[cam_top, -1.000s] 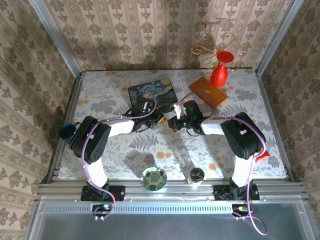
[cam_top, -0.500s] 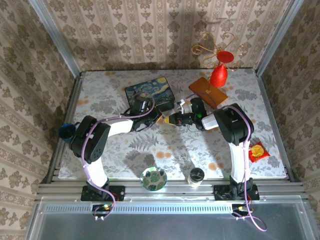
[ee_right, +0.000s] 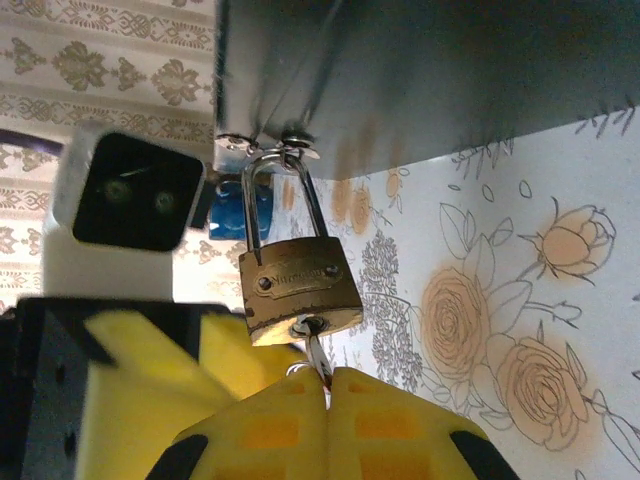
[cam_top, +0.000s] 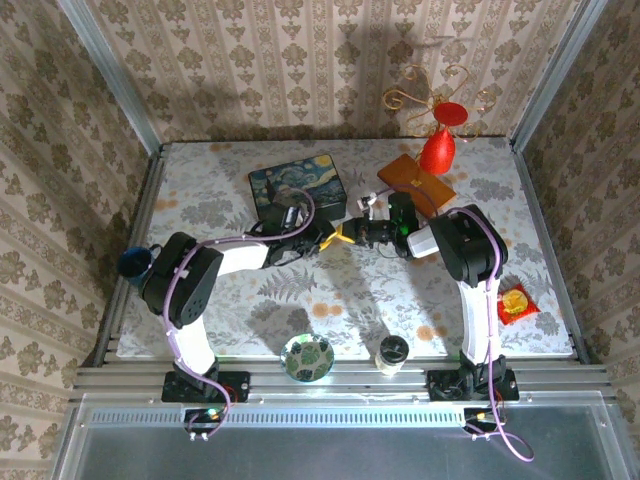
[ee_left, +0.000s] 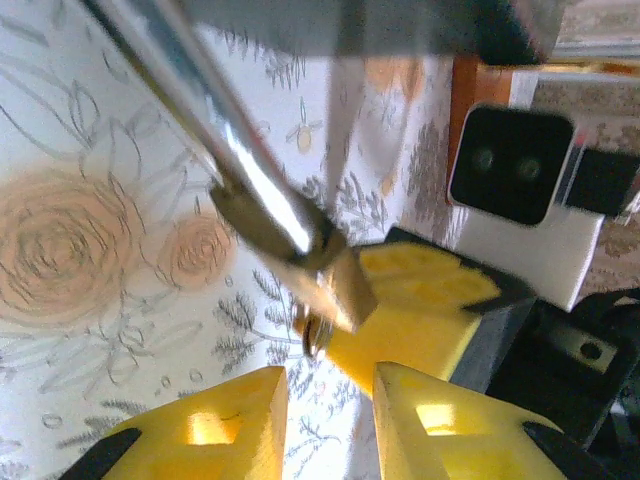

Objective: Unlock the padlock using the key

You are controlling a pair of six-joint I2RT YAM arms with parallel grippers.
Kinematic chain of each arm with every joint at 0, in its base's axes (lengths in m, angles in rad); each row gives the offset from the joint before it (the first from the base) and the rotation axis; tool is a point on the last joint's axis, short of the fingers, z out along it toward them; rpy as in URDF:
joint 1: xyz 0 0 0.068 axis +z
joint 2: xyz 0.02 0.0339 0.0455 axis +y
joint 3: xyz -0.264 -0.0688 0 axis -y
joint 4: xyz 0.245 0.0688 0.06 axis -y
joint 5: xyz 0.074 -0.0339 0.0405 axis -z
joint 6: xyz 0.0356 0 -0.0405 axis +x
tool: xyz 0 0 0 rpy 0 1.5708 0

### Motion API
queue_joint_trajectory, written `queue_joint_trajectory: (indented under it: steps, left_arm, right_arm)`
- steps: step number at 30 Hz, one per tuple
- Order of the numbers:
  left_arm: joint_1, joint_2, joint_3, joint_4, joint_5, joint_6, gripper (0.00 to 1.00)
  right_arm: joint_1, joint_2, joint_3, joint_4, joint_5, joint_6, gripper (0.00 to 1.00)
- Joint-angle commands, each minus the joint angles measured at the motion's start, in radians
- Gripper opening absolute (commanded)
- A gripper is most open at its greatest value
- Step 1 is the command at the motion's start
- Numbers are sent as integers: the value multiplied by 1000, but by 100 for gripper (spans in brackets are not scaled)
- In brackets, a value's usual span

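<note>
The brass padlock (ee_right: 298, 290) hangs by its silvery shackle (ee_right: 285, 195) from the metal hasp on the starry-painting box (cam_top: 300, 183). The slim key (ee_right: 318, 352) sits in the keyhole on the padlock's underside. My right gripper (ee_right: 327, 378) is shut on the key's head, just below the padlock. In the left wrist view the padlock (ee_left: 335, 280) is blurred and sits just beyond my left gripper (ee_left: 330, 385), which is open with nothing between its yellow fingers (ee_left: 210, 430). From above, the left gripper (cam_top: 322, 238) and right gripper (cam_top: 347, 236) meet at the box's near right corner.
An orange-brown board (cam_top: 415, 180) and a red vase with gold wire (cam_top: 440, 145) stand behind the right arm. A dark blue cup (cam_top: 133, 262) is at the left edge. A green dish (cam_top: 307, 357), a lidded cup (cam_top: 392, 352) and a red packet (cam_top: 514, 302) lie near the front.
The right arm swung its elbow in and its gripper stayed at the padlock. The box shifted slightly back and left. The left gripper opened a little by the padlock.
</note>
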Motion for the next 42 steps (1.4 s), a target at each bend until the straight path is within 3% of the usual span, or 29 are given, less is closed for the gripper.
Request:
queue_joint_trajectory:
  steps: [1,3,6,13,23,32,42]
  left_arm:
    - [2,-3,-14,19,50,-20,30]
    - [2,-7,-23,30,44,-31,40]
    - [5,-35,-46,32,22,-33,68]
    - [18,-154,-58,-143,-113,49,83]
    - [21,-126,18,-186,-223,63,81]
    - [16,-47,105,-232,-265,100,53]
    - [21,-22,146,-281,-315,150,54]
  right_arm:
    - [9,31,21,59,22,70,0]
    - [8,35,19,71,23,82,0]
    - [9,38,14,79,27,92,0]
    - [26,39,14,68,45,78,0]
    - [50,44,31,39,70,48,0]
    - [58,44,41,14,74,31,0]
    - [69,53,67,-9,85,23,0]
